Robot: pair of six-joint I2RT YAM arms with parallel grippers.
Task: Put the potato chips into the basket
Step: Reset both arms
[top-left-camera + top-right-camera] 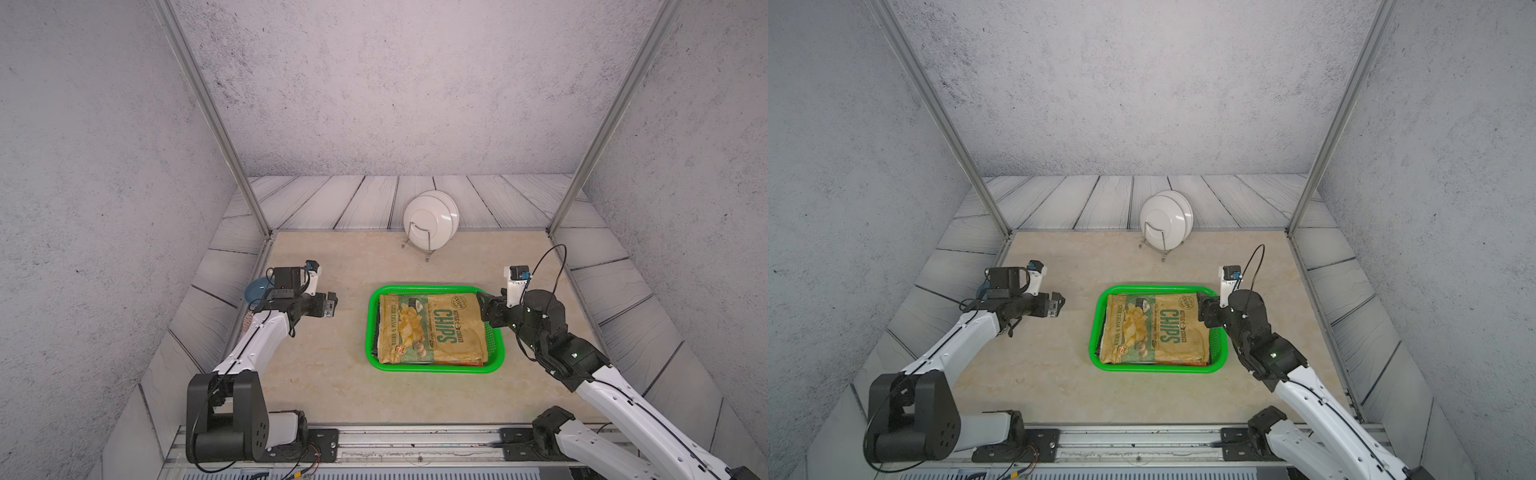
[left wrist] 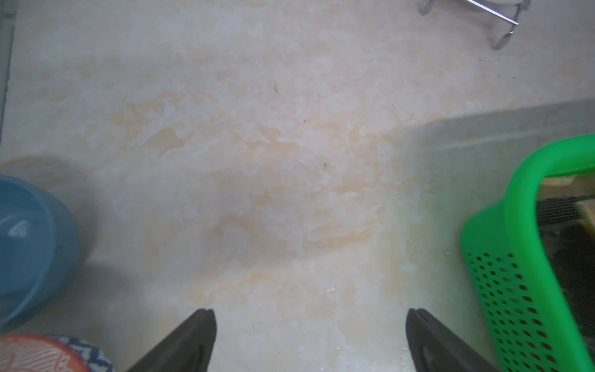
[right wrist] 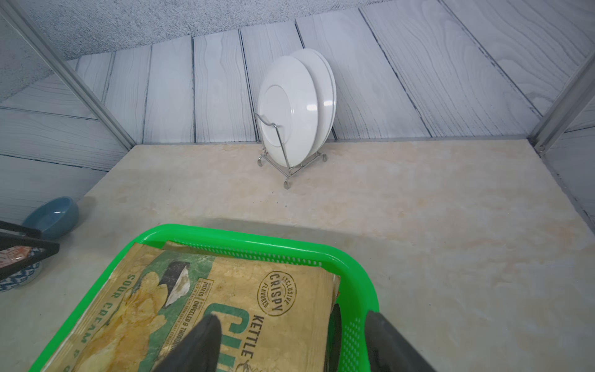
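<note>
Bright, even light; soft shadow behind the basket (image 3: 257,241); left wrist view blurry.

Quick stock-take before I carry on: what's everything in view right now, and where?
basket: one, bright green, middle of the table
chip bags: a stack, count hidden; tan one on top, orange and dark edges below; in the basket
plates: two, white, upright at the back
wire rack: one, silver, holding the plates
bowl: one, blue, left edge of the table
patterned dish: one, red-orange with blue and white, beside the bowl, mostly hidden
table: one, beige marble look
left pincer: black, open, empty, between bowl and basket
right pincer: black, open, above the basket's right end
</note>
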